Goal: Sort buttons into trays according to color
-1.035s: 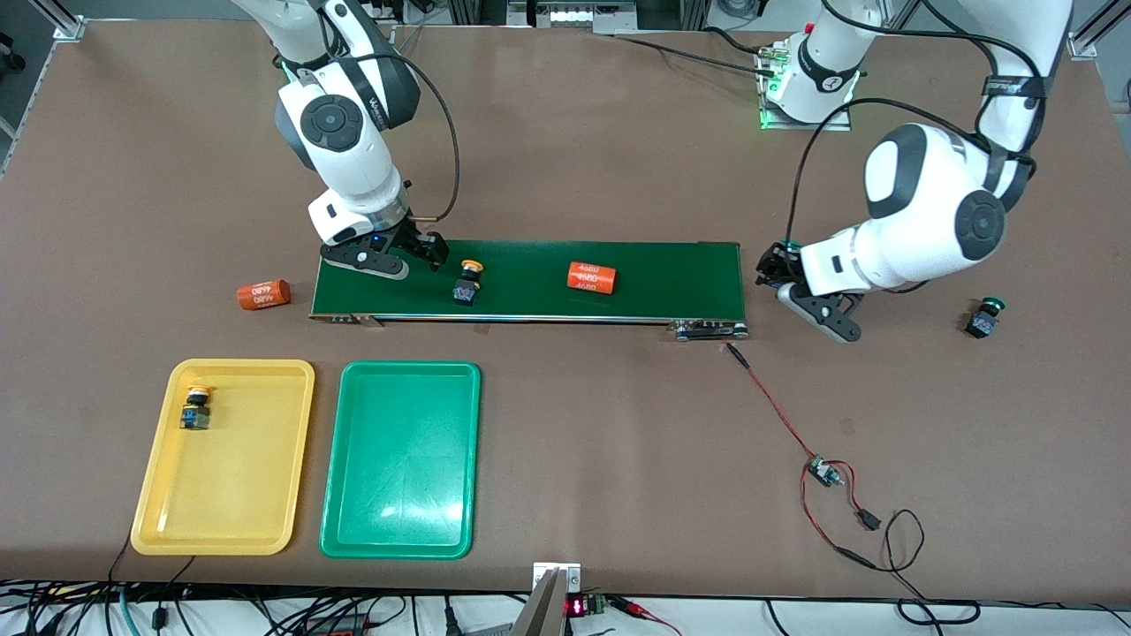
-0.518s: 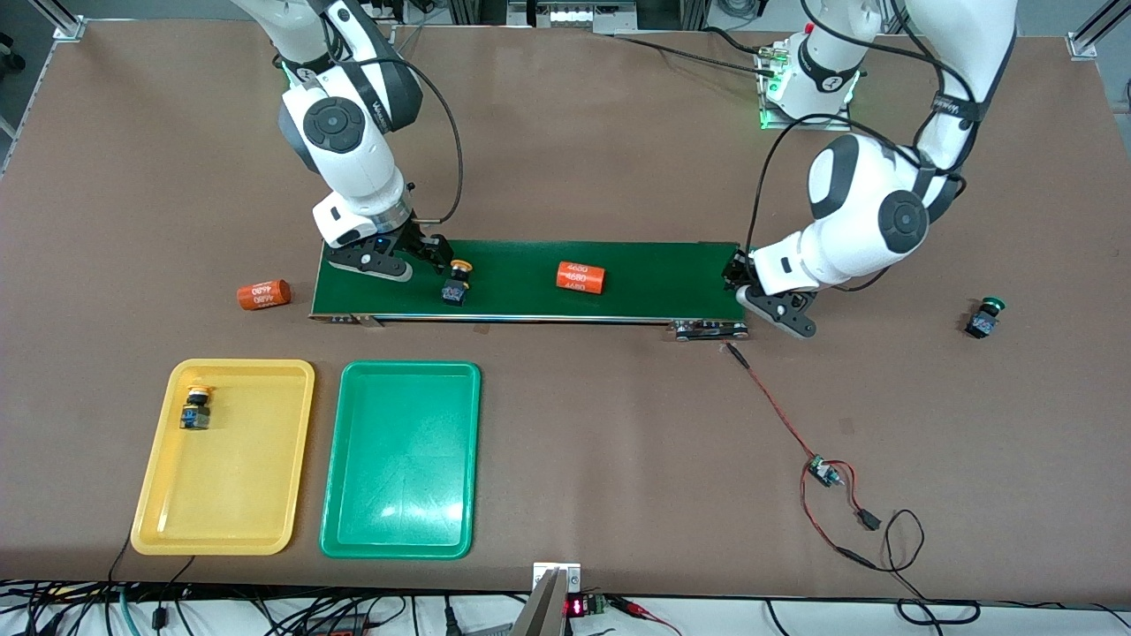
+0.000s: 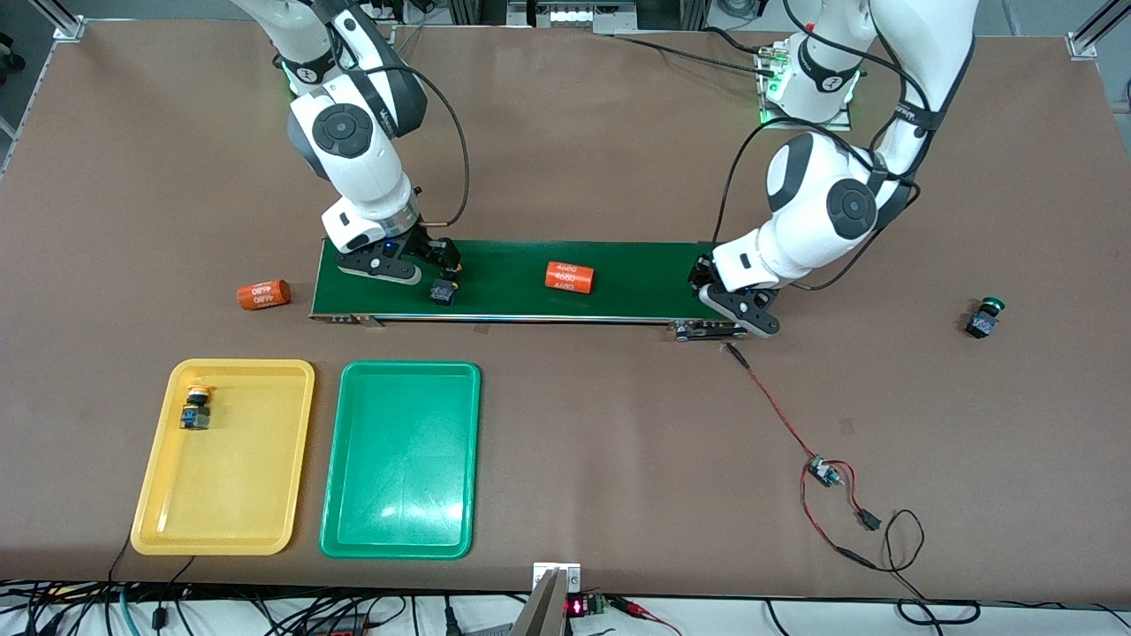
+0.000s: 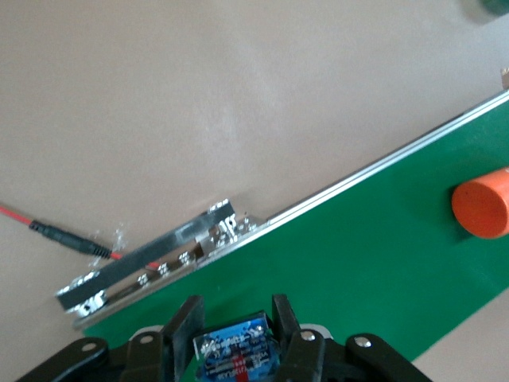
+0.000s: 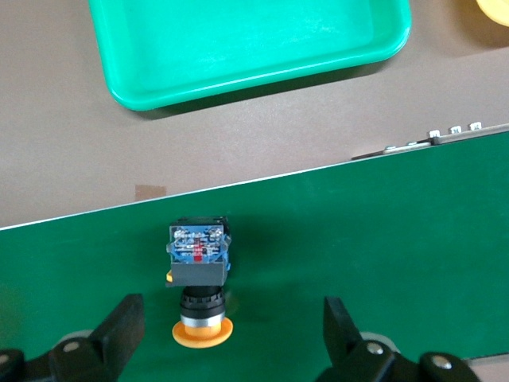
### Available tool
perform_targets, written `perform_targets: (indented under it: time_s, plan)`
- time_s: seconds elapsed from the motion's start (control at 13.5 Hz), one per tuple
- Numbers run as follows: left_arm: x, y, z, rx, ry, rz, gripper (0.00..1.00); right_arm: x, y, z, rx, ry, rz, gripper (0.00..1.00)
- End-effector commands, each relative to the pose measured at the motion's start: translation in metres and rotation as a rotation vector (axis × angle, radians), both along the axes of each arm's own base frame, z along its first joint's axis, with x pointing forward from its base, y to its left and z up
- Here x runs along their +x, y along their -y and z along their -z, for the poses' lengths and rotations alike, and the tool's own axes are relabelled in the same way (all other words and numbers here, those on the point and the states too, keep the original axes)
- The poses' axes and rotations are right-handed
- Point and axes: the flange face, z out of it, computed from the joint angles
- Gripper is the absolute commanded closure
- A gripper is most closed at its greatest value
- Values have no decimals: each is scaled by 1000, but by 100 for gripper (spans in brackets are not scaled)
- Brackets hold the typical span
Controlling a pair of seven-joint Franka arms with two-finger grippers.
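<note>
The brown table [image 3: 574, 159] fills the front view. Across its middle runs a long dark green conveyor belt [image 3: 654, 278]. In the lower part lie two shallow rectangular plastic trays, side by side: the yellow tray [image 3: 230, 477] toward the right arm's end, and the green tray [image 3: 398, 459], which holds nothing.

The right gripper [image 3: 437, 265] is low over the belt. Its fingers are spread wide on either side of a yellow-capped black button [image 5: 199, 278] lying on the belt, not touching it. The left gripper [image 4: 233, 334] is over the belt's end nearest the left arm. Its fingers are clamped on a blue-labelled black button body [image 4: 232, 354]; the cap is hidden.

One orange cylinder [image 3: 568, 276] lies mid-belt and another orange cylinder [image 3: 263, 294] on the table off the belt's end. A second yellow-capped button [image 3: 195, 408] sits in the yellow tray. A green-capped button [image 3: 983, 318] lies on the table toward the left arm's end.
</note>
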Motion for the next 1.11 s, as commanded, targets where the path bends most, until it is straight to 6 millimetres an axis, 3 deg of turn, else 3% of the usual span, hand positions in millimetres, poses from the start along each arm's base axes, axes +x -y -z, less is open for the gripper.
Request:
perform_targets:
  time_s: [0.0, 0.44, 0.74, 1.04]
  plan:
    - [7, -1, 15, 10, 21, -25, 100, 3, -3, 6, -18, 17, -19, 0]
    - [8, -2, 34, 9, 46, -42, 100, 12, 13, 15, -59, 31, -177, 0]
    - [-1, -5, 42, 19, 24, -41, 99, 13, 15, 22, -56, 22, -181, 0]
    - [-6, -7, 37, 23, 23, -39, 100, 23, 26, 34, -32, 30, -183, 0]
